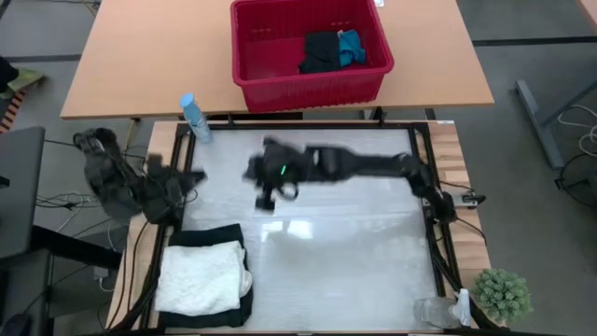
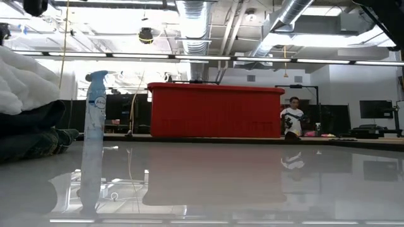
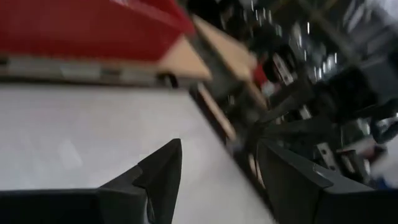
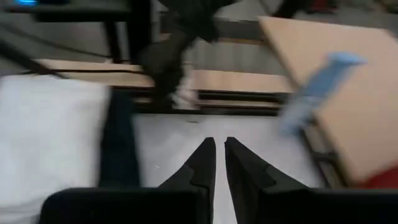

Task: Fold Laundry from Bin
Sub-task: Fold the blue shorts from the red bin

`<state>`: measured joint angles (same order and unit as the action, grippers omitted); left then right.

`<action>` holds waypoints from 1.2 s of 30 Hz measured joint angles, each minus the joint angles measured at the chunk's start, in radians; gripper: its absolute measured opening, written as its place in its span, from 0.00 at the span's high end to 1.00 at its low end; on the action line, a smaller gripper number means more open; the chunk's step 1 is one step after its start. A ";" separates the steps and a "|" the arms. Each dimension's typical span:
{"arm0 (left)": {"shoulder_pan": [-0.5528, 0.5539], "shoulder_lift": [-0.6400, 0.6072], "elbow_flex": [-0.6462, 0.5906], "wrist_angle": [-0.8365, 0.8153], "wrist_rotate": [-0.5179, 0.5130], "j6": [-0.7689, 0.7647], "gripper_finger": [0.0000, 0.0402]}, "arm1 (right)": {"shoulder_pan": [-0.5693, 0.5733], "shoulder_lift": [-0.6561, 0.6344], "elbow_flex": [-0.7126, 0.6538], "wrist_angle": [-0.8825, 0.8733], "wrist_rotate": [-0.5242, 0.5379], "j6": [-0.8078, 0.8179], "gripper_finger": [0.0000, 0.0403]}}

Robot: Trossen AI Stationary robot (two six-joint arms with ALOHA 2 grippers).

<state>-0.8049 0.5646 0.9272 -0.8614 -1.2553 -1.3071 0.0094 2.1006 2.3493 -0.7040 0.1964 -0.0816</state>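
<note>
- Bin (image 1: 252,56), top centre of high view: black cloth (image 1: 320,52) + blue cloth (image 1: 352,47) inside.
- Left gripper (image 3: 217,180) wide, empty.
- Right gripper (image 4: 219,163) narrow, empty.

Red bin (image 1: 280,89); black and blue laundry (image 1: 331,51) inside.

Glossy table (image 2: 252,183); red plastic bin (image 1: 280,89); crinkled cloth (image 1: 199,275).
</note>
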 joint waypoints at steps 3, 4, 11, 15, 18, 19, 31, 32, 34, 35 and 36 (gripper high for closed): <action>0.098 -0.086 0.000 0.135 -0.016 0.217 0.51 | -0.108 -0.053 0.000 -0.030 0.009 -0.044 0.85; 0.127 -0.107 0.000 0.197 -0.009 0.311 0.51 | -0.149 -0.066 0.000 -0.033 0.012 -0.056 0.85; 0.267 -0.181 0.028 0.768 -0.007 1.004 0.51 | -0.490 -0.102 0.000 0.005 0.015 -0.085 0.85; 0.277 -0.153 0.131 1.049 -0.021 1.435 0.51 | -0.684 -0.088 0.001 0.030 -0.019 -0.067 0.85; 0.277 -0.107 0.245 1.151 -0.059 1.691 0.51 | -0.813 -0.076 -0.001 0.039 -0.063 -0.023 0.85; 0.277 -0.088 0.287 1.168 -0.070 1.752 0.51 | -0.850 -0.065 -0.001 0.051 -0.064 -0.009 0.85; 0.244 0.294 0.966 1.180 -0.067 2.318 0.51 | -1.097 0.035 0.000 0.214 -0.338 0.133 0.85; 0.236 0.325 1.036 1.183 -0.069 2.346 0.51 | -1.102 0.044 0.000 0.221 -0.366 0.134 0.85; 0.212 0.379 1.163 1.147 -0.123 2.380 0.51 | -1.103 0.052 0.000 0.233 -0.399 0.124 0.85; 0.191 0.400 1.211 1.113 -0.166 2.382 0.51 | -1.100 0.057 0.000 0.236 -0.407 0.105 0.85; 0.163 0.418 1.248 1.073 -0.206 2.364 0.51 | -1.097 0.059 0.000 0.236 -0.409 0.085 0.85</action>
<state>-0.6423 0.9823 2.1755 0.2117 -1.4612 1.0567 -1.0880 2.1600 2.3493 -0.4680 -0.2127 0.0039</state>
